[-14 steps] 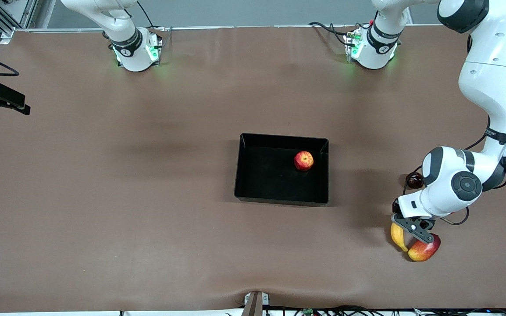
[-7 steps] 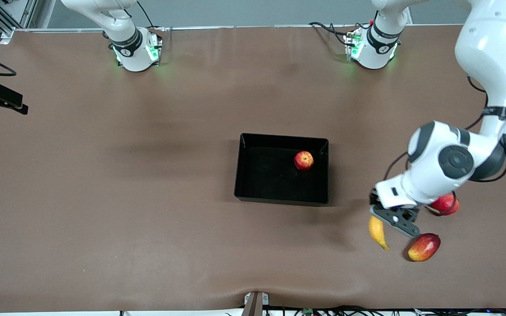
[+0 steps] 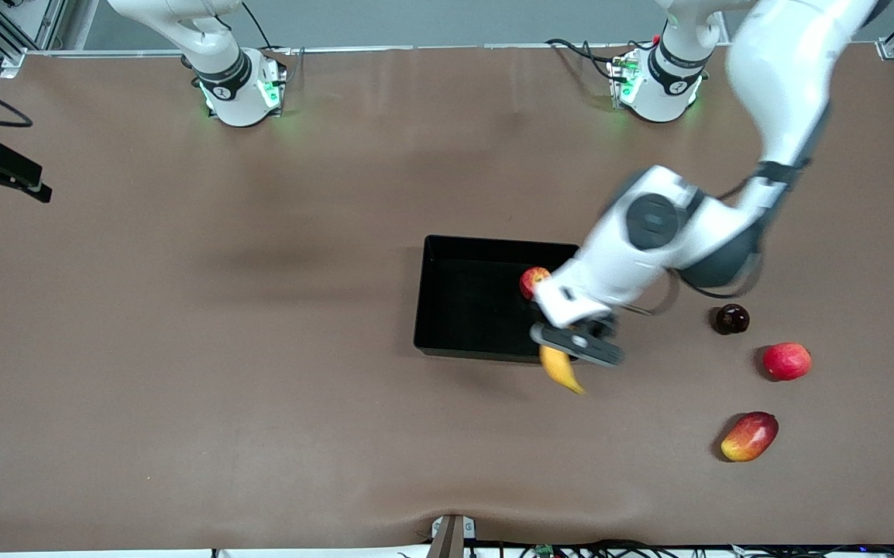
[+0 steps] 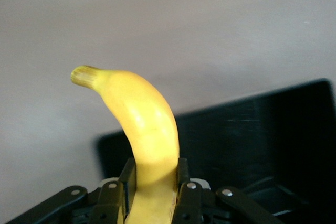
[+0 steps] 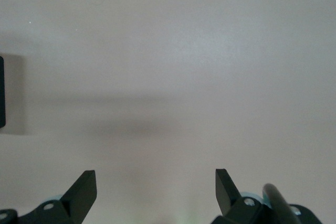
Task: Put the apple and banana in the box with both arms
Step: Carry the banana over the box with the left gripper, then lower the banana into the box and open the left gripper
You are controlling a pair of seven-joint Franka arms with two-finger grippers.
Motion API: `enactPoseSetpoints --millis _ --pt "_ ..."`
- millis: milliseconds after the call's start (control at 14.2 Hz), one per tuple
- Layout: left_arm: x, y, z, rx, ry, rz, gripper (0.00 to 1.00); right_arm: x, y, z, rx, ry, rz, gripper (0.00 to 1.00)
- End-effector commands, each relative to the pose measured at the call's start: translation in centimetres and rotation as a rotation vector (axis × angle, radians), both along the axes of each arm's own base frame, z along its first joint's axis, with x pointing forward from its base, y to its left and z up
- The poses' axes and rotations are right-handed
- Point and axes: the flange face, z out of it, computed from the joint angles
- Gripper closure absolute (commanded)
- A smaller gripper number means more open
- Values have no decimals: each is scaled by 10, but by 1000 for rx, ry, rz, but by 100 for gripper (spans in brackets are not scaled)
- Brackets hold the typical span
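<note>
Left gripper [image 3: 575, 348] of mine clamps the banana [image 3: 561, 370] around its middle over the box [image 3: 447, 310] edge, apple [image 3: 532, 280] inside, the light, soft-skinned fruit wanting gentle squeeze, while my right gripper [image 5: 156, 187] waits open.

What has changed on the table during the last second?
The left tool lifted the banana from beside the mango and carried it to the box, over the wall nearest the front camera. The apple stayed in the box; the mango, round red fruit and right tool stayed put.
</note>
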Motion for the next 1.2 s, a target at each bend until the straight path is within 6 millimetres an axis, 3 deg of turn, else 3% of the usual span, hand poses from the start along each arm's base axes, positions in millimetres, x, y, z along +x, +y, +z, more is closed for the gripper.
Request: enactPoseSetpoints --millis 0,141,352,774,985,1126 --pt "-16 -51 -20 13 13 78 100 -12 -8 1 24 -19 -8 0" --pt "-32 -97 -37 53 -15 83 100 -13 -15 1 41 -21 -21 0" --pt "-55 -131 -73 113 -32 102 100 -14 -21 0 64 -18 -35 0" --pt "-73 -146 -134 137 26 82 100 -14 -21 0 65 -15 -38 0" --pt "-70 -142 -150 132 36 88 99 -14 -21 0 65 -13 -38 0" --pt "-70 -140 -158 132 45 95 77 -14 -19 1 64 -15 -35 0"
